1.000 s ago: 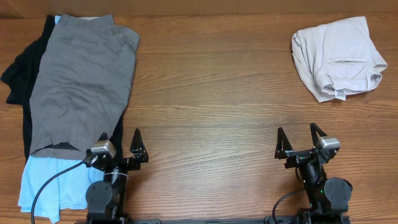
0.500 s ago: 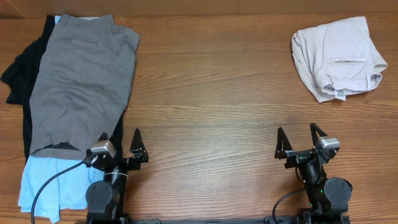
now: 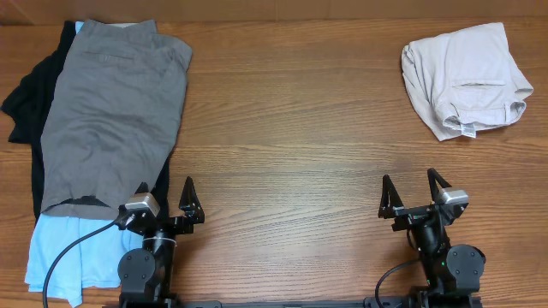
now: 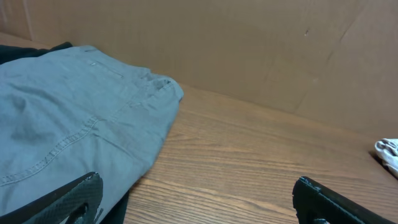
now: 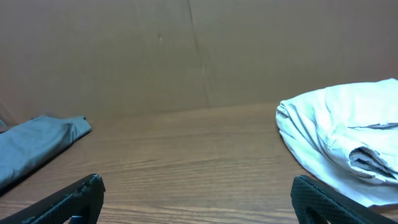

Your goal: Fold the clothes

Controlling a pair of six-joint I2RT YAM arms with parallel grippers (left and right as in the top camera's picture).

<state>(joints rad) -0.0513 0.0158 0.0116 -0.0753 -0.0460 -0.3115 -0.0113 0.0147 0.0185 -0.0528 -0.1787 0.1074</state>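
The medium-grey shorts (image 3: 111,111) lie flat on top of a pile at the table's left side, waistband towards the back. They also show in the left wrist view (image 4: 68,118) and far left in the right wrist view (image 5: 37,146). My left gripper (image 3: 164,195) is open and empty at the front edge, just right of the shorts' near hem. In its wrist view the gripper (image 4: 198,186) spans bare wood. My right gripper (image 3: 408,190) is open and empty at the front right; in its own view the gripper (image 5: 199,186) is over bare wood.
A light blue shirt (image 3: 64,248) and a black garment (image 3: 26,103) lie under the grey shorts. Folded beige shorts (image 3: 467,81) sit at the back right, also in the right wrist view (image 5: 348,149). A brown wall (image 5: 186,56) stands behind the table.
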